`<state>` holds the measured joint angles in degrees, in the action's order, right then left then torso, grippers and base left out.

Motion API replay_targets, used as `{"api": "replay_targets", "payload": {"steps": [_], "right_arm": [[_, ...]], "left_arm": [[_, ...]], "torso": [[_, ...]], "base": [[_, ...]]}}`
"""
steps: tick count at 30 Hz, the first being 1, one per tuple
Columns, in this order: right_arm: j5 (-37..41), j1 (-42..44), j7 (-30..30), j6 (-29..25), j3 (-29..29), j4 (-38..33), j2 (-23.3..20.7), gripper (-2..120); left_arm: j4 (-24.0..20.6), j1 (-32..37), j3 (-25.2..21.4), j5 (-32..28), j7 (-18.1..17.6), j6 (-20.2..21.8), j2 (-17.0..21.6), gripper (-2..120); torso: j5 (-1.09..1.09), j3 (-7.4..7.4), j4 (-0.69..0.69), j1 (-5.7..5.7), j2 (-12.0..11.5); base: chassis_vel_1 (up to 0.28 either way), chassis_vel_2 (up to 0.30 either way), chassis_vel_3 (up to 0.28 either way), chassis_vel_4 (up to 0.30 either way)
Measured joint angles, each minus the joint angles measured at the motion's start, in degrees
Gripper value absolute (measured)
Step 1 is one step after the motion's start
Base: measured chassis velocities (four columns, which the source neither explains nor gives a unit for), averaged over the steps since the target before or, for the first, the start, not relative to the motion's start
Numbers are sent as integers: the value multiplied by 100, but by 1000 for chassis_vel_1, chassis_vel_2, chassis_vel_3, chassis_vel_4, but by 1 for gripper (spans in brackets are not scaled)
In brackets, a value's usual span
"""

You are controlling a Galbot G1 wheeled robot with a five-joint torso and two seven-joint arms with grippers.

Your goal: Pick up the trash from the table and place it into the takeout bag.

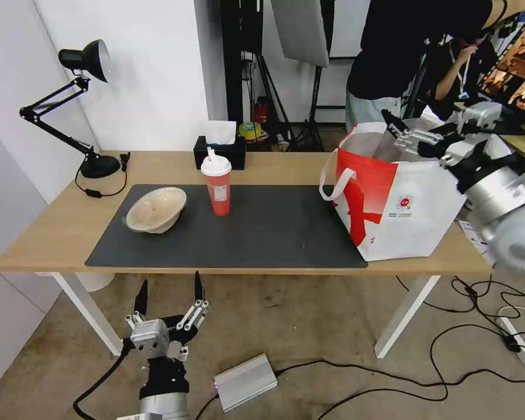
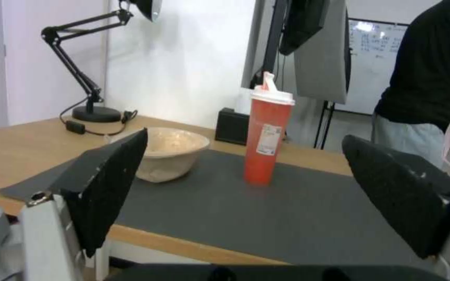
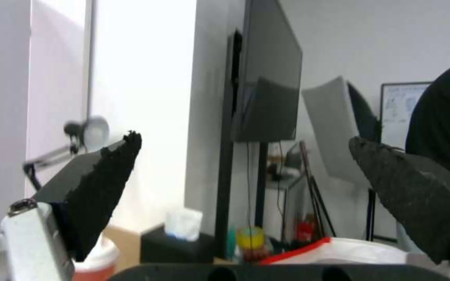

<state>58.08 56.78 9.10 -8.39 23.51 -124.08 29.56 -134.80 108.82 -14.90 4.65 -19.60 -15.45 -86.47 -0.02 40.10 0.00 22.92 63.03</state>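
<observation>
The pulp bowl (image 1: 156, 209) sat tilted on the left part of the dark mat (image 1: 262, 233), its hollow facing up and toward the front. Just to its right the red cup (image 1: 217, 185) stood upright on the mat, white lid and straw on top, apart from the bowl. Behind the cup, on the bare wood at the back edge, was the black tissue box (image 1: 220, 151) with a white tissue sticking up. The bag (image 1: 399, 204) stood open at the right end of the counter (image 1: 52, 233), its near corner on the mat's right edge, a white strap hanging down its left side, the round logo facing front. A black desk lamp (image 1: 90, 116) stood at the back left corner.

The right pincer (image 1: 399, 129) hung over the bag's open mouth, its fingers spread wide with nothing between them. The left pincer (image 1: 169, 297) was in front of the counter's front edge, level with the bowl and cup, pointing forward, fingers wide and empty; its wrist view looked across the mat at the bowl and cup.
</observation>
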Motion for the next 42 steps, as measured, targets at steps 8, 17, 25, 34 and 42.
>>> {"api": "replay_targets", "payload": {"steps": [8, 17, 25, 34, 42], "right_arm": [[-1253, 1049, 1132, -403, -309, -747, 832, 100], [-2209, 2387, 1388, -616, -410, -1268, 1441, 100], [-3069, 3431, 1449, -869, -626, -1298, 1970, 100], [-3853, 3955, 1534, -1183, -956, -1040, 2309, 100], [-4272, 4173, 1645, -1238, -1213, -872, 2440, 100]], "left_arm": [[-15, 28, 0, 2, 4, -5, -14, 100], [-27, 46, -5, 10, 7, -17, -27, 100], [20, 31, 19, 28, 13, -19, -59, 100], [32, 24, 22, 36, 18, -19, -67, 100], [40, 25, 17, 35, 18, -20, -63, 100]], "torso": [[0, 0, 0, 0, -1], [0, 0, 0, 0, 0], [0, 0, -1, -1, 0], [1, 0, 0, 0, 0], [1, 0, 0, 0, 0]], "base": [[0, 0, 0, 0], [0, 0, 0, 0], [0, 0, 0, 0], [0, 0, 0, 0], [0, 0, 0, 0]]}}
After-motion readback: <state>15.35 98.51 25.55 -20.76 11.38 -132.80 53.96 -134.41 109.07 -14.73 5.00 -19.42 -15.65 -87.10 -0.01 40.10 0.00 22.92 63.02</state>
